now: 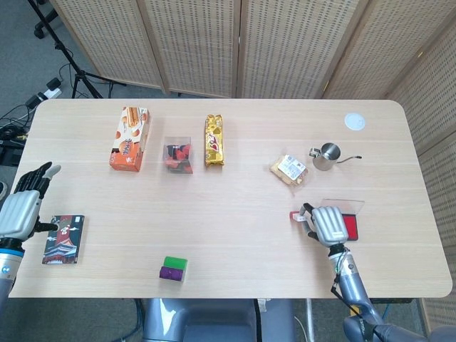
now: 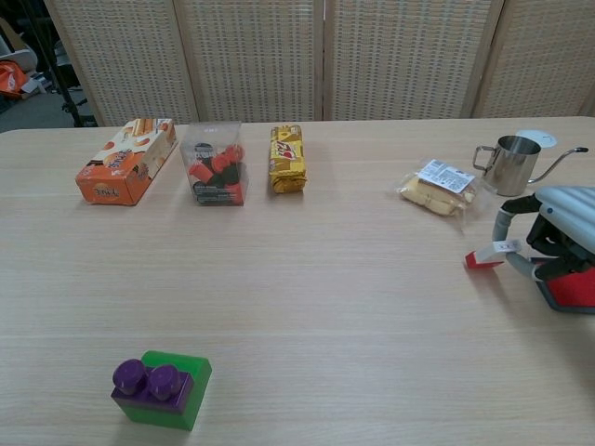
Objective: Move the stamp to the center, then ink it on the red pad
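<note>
The stamp (image 1: 296, 216) (image 2: 485, 256), white with a red end, is held tilted at the right, its red end pointing left. My right hand (image 1: 328, 224) (image 2: 561, 232) is just right of it and pinches its white end between two fingertips (image 2: 503, 226). The red ink pad (image 1: 351, 226) (image 2: 571, 289) sits open under and to the right of that hand, partly hidden by it. My left hand (image 1: 18, 206) hovers at the far left table edge with its fingers spread and nothing in it.
Along the back stand an orange box (image 1: 130, 137), a clear box of sweets (image 1: 178, 155), a yellow packet (image 1: 214, 140), a snack bag (image 1: 288, 169), a steel pitcher (image 1: 328, 157) and a white disc (image 1: 355, 121). A purple-green block (image 1: 173, 268) and a printed card box (image 1: 63, 239) lie near the front.
</note>
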Robot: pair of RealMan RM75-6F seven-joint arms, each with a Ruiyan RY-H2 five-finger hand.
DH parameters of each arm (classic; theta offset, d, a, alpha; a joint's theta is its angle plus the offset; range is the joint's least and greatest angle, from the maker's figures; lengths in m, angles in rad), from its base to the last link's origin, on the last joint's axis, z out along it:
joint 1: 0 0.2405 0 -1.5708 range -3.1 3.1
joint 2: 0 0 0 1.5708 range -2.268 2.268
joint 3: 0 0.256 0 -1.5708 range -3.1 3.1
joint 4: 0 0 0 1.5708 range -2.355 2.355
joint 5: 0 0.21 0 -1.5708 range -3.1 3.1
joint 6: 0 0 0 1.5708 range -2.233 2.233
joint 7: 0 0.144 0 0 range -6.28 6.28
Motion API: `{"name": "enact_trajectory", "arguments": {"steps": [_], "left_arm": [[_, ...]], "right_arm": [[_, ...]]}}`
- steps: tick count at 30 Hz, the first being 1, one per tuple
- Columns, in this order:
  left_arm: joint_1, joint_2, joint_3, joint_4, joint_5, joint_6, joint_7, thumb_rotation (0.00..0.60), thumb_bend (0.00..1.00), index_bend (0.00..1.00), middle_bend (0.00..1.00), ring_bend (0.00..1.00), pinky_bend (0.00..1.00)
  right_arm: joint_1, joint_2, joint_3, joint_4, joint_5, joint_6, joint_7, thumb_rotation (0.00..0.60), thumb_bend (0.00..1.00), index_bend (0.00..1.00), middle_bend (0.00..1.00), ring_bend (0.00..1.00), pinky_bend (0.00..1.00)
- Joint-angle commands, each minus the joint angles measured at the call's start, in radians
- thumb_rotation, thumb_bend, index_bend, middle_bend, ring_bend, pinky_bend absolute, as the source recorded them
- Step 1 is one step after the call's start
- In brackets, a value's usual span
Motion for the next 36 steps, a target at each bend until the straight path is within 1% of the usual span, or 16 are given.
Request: {"name": "enact_trajectory", "arguments": {"steps": [1,6,16,21,24,28,31,33,34,35,36], "left_arm": [[0.0,0.0,0.0,0.0,-0.001,0.0,0.001,0.6,0.08,0.0,0.0,0.0,0.0],[0.0,-0.001,0.0,-0.001,-0.001,0.002,0.002,0.6,0.08,0.0,0.0,0.0,0.0],[0.001,0.001,0.0,0.0,0.0,0.002,-0.003,0.6,0.08,0.0,0.0,0.0,0.0],[0.001,0.002,0.0,0.0,0.001,0.001,-0.007,0.6,0.08,0.0,0.0,0.0,0.0],[0.001,0.003,0.0,-0.001,0.001,0.001,-0.008,0.6,0.08,0.0,0.0,0.0,0.0],[0.004,0.005,0.0,-0.003,0.004,0.006,-0.013,0.6,0.08,0.0,0.0,0.0,0.0],[0.009,0.006,0.003,-0.004,0.012,0.013,-0.018,0.6,0.08,0.0,0.0,0.0,0.0],[0.015,0.007,0.007,-0.003,0.021,0.02,-0.023,0.6,0.08,0.0,0.0,0.0,0.0],[0.018,0.007,0.01,-0.002,0.027,0.024,-0.026,0.6,0.08,0.0,0.0,0.0,0.0],[0.023,0.008,0.012,0.0,0.033,0.029,-0.031,0.6,0.08,0.0,0.0,0.0,0.0],[0.029,0.008,0.017,0.003,0.041,0.037,-0.036,0.6,0.08,0.0,0.0,0.0,0.0]], "right_arm": [[0.002,0.002,0.002,-0.003,0.001,-0.003,-0.003,0.6,0.44,0.45,0.99,1.0,1.0],[0.003,0.007,0.0,-0.013,0.002,-0.008,-0.014,0.6,0.44,0.4,0.99,1.0,1.0],[0.003,0.008,0.003,-0.018,0.006,-0.009,-0.02,0.6,0.44,0.35,0.99,1.0,1.0],[0.003,0.008,0.003,-0.019,0.004,-0.006,-0.016,0.6,0.44,0.29,0.99,1.0,1.0],[0.002,0.01,0.003,-0.022,0.0,-0.001,-0.013,0.6,0.44,0.27,0.99,1.0,1.0],[-0.003,0.031,0.014,-0.059,-0.021,0.044,-0.001,0.6,0.44,0.26,0.99,1.0,1.0],[-0.01,0.08,0.031,-0.125,-0.057,0.112,0.022,0.6,0.44,0.26,0.97,1.0,1.0],[-0.022,0.131,0.038,-0.183,-0.084,0.158,0.038,0.6,0.42,0.26,0.92,0.99,1.0],[-0.029,0.159,0.038,-0.213,-0.097,0.176,0.045,0.6,0.39,0.26,0.89,0.97,1.0],[-0.037,0.191,0.036,-0.245,-0.105,0.189,0.051,0.6,0.31,0.25,0.8,0.9,0.99],[-0.053,0.239,0.031,-0.297,-0.103,0.194,0.045,0.6,0.24,0.23,0.72,0.81,0.95]]}}
